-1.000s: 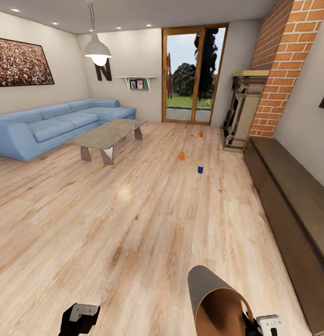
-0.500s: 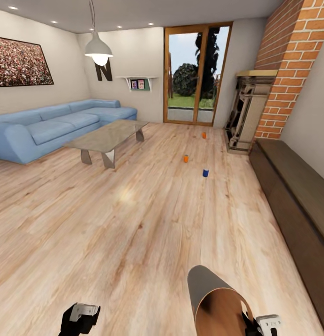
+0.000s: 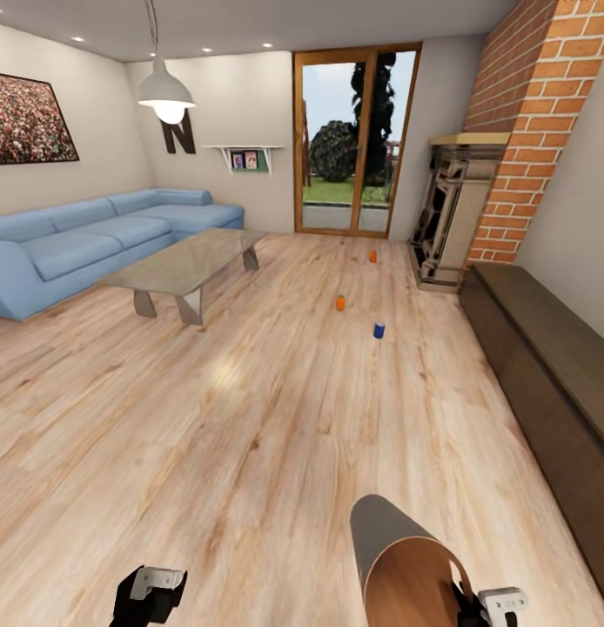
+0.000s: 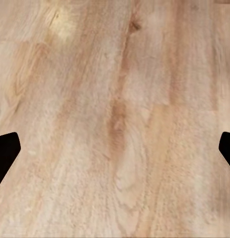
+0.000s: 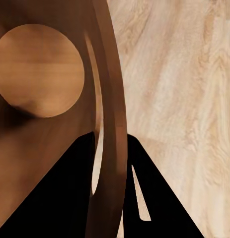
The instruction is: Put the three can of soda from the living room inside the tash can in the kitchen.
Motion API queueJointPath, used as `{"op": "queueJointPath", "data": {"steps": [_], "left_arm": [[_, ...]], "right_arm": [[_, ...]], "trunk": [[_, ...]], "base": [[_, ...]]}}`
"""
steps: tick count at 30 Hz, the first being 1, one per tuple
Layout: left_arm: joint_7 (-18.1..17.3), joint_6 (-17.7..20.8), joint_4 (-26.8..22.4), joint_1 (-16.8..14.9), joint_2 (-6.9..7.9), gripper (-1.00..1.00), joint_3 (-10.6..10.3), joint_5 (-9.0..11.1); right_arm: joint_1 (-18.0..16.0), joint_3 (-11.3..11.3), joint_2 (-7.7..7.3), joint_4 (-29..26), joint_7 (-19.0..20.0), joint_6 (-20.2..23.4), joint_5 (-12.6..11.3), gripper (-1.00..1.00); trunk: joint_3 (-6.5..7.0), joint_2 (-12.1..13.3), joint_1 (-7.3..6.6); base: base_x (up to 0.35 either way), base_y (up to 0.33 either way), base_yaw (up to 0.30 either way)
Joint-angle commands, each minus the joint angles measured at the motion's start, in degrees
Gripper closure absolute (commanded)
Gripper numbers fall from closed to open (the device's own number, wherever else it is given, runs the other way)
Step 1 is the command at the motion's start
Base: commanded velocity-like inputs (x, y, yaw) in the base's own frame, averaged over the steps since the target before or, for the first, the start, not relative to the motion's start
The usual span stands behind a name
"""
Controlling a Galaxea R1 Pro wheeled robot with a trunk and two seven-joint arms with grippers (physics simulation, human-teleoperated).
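Observation:
Three soda cans stand apart on the light wood floor ahead in the head view: an orange can [image 3: 341, 303], a dark blue can [image 3: 379, 330] just right of it and nearer, and a second orange can [image 3: 372, 256] farther back by the fireplace. My right gripper [image 3: 478, 604] is shut on the rim of the trash can [image 3: 398, 557], which lies tilted with its brown inside [image 5: 40, 74] facing me; the rim wall runs between the fingers [image 5: 70, 198]. My left gripper [image 3: 150, 596] hangs low at the left, open over bare floor [image 4: 115, 124].
A blue corner sofa [image 3: 76, 239] and a glass coffee table [image 3: 184, 261] stand at the left. A long low dark cabinet [image 3: 546, 366] lines the right wall, past it the carved fireplace [image 3: 450, 218] and brick chimney [image 3: 528, 104]. Glass doors [image 3: 354, 139] close the far end.
The whole view has shifted, so the camera has moved; the cans now sit slightly lower in the picture. Both grippers and the held trash can keep their places.

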Motion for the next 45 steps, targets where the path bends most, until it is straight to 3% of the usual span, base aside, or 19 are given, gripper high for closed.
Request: {"op": "queueJointPath", "data": {"steps": [1, 18, 45], "left_arm": [[0.0, 0.0, 0.0, 0.0, 0.0, -1.0, 0.0, 0.0], [0.0, 0.0, 0.0, 0.0, 0.0, -1.0, 0.0, -0.07], [0.08, 0.0, 0.0, 0.0, -0.05, -1.0, 0.0, -0.16]], "right_arm": [[-0.02, -0.19, 0.01, -0.11, 0.25, -0.05, 0.04, 1.0], [-0.02, -0.14, 0.01, -0.17, 0.31, -0.03, 0.08, 1.0], [-0.02, -0.46, 0.01, -0.09, 0.25, -0.03, -0.08, 1.0]], "trunk": [[0.02, 0.0, 0.0], [0.04, 0.0, 0.0], [0.04, 0.0, 0.0]], "base": [[0.321, 0.007, -0.047], [0.322, 0.001, -0.028], [0.322, 0.0, -0.231]]}}
